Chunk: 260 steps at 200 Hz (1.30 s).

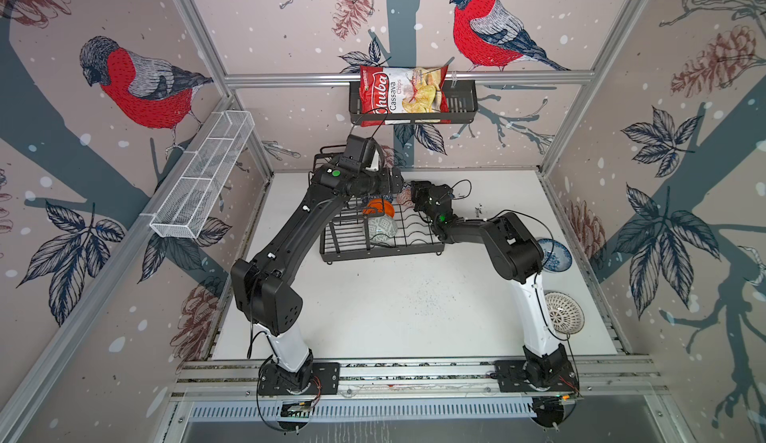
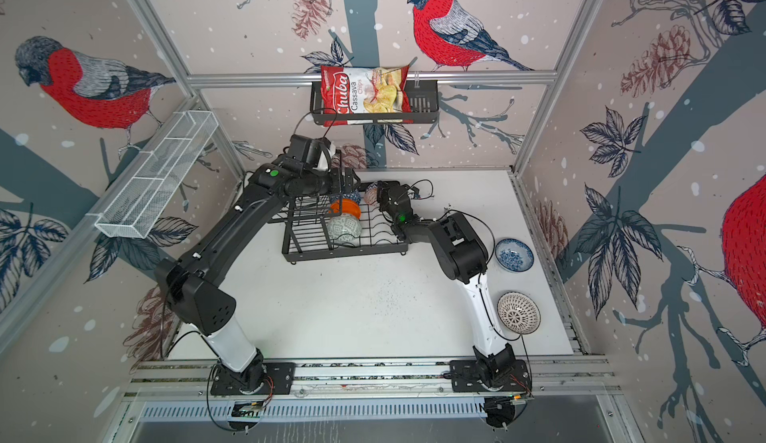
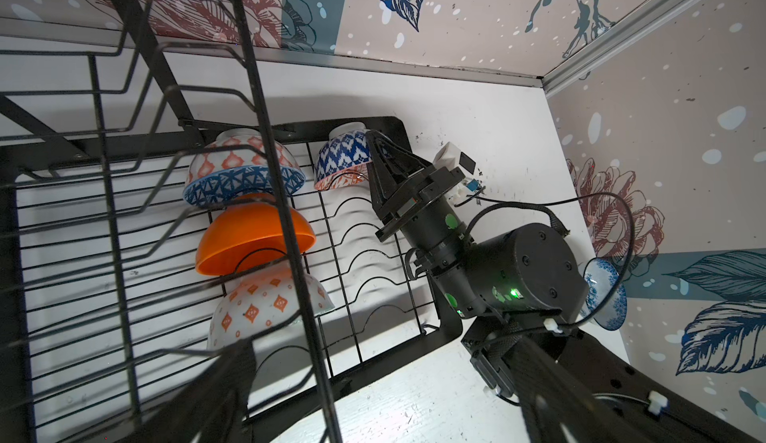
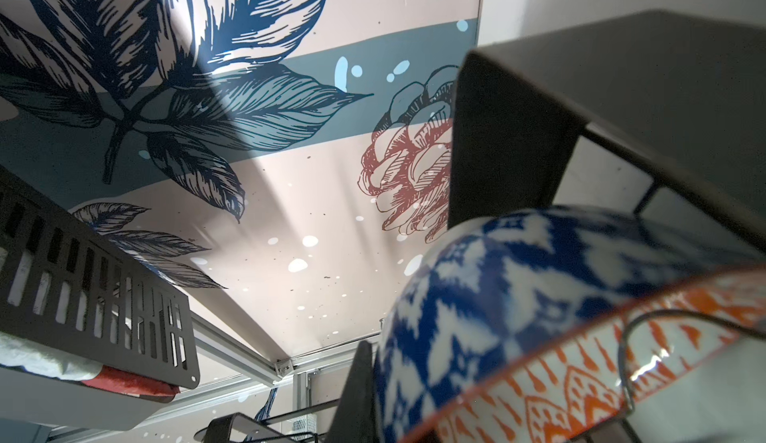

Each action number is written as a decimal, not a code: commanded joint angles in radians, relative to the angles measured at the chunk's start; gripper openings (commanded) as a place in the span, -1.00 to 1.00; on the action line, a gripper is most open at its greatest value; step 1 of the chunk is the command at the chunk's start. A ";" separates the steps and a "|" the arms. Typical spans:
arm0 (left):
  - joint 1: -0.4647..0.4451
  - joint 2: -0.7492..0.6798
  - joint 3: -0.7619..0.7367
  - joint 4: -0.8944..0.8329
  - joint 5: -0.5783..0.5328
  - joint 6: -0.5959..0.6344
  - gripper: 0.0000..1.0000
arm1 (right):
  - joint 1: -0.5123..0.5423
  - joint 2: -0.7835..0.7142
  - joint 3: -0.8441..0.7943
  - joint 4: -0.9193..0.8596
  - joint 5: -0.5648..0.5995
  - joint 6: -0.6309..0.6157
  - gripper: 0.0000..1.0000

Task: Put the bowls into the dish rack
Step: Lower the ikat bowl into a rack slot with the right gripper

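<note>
Now: my right hand (image 3: 373,142) clamped tight on rim of dark-blue bowl (image 3: 340,158), bowl tilted at rear of dish rack (image 1: 393,254) base. My left hand (image 1: 396,184) spread wide, empty, above rear of rack. In base slots, one row: orange-red patterned bowl (image 3: 244,163), plain orange bowl (image 3: 255,237), grey-green bowl (image 1: 382,227). Flowered bowl (image 2: 514,254) and lattice bowl (image 2: 519,312) on worktop (image 1: 373,316), right of rack, well apart from it.

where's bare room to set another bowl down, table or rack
Widest bare patch: the table between the front rim of the dish rack and the arm bases. The rack's wavy slots in front of the blue zigzag bowl are empty. Crowded: the neighbouring row of three bowls, and the table's right edge with the flowered bowl and lattice bowl.
</note>
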 commanded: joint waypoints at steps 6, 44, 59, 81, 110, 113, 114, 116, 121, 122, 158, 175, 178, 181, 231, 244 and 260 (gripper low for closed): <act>0.002 -0.001 -0.011 -0.055 0.007 -0.010 0.95 | 0.008 -0.015 0.002 -0.124 -0.009 0.013 -0.84; 0.002 -0.003 -0.008 -0.055 0.008 -0.012 0.95 | 0.007 -0.023 -0.002 -0.145 -0.014 0.016 -0.80; 0.002 -0.002 -0.010 -0.057 0.011 -0.012 0.95 | 0.006 -0.026 -0.005 -0.143 -0.013 0.018 -0.78; 0.002 -0.007 -0.015 -0.055 0.011 -0.013 0.95 | 0.006 -0.026 -0.004 -0.146 -0.016 0.020 -0.74; 0.002 -0.011 -0.023 -0.053 0.012 -0.017 0.95 | 0.007 -0.031 -0.003 -0.150 -0.017 0.011 -0.68; 0.002 -0.011 -0.023 -0.053 0.013 -0.016 0.95 | 0.007 -0.033 -0.004 -0.149 -0.017 0.009 -0.68; 0.002 -0.012 -0.023 -0.053 0.013 -0.017 0.95 | 0.007 -0.033 -0.004 -0.149 -0.018 0.009 -0.67; 0.002 -0.011 -0.023 -0.053 0.014 -0.017 0.95 | 0.007 -0.034 -0.005 -0.150 -0.016 0.008 -0.67; 0.002 -0.011 -0.023 -0.052 0.013 -0.018 0.95 | 0.004 -0.037 -0.007 -0.150 -0.016 0.006 -0.67; 0.002 -0.011 -0.023 -0.053 0.014 -0.018 0.95 | 0.005 -0.037 -0.008 -0.150 -0.016 0.006 -0.67; 0.002 -0.018 -0.029 -0.051 0.014 -0.018 0.95 | 0.002 -0.046 -0.013 -0.152 -0.014 -0.001 -0.64; 0.002 -0.019 -0.031 -0.051 0.012 -0.018 0.95 | 0.002 -0.044 -0.007 -0.153 -0.019 0.001 -0.60; 0.002 -0.019 -0.031 -0.051 0.012 -0.018 0.95 | 0.002 -0.043 -0.006 -0.152 -0.019 0.001 -0.60; 0.002 -0.019 -0.031 -0.051 0.013 -0.019 0.95 | 0.002 -0.043 -0.005 -0.152 -0.020 0.001 -0.59; 0.002 -0.021 -0.027 -0.051 0.013 -0.019 0.95 | -0.001 -0.045 -0.004 -0.148 -0.021 -0.002 -0.52; 0.002 -0.021 -0.023 -0.052 0.011 -0.019 0.95 | -0.001 -0.046 -0.004 -0.149 -0.021 -0.001 -0.52; 0.002 -0.023 -0.022 -0.054 0.009 -0.018 0.95 | -0.004 -0.045 0.000 -0.150 -0.024 -0.001 -0.50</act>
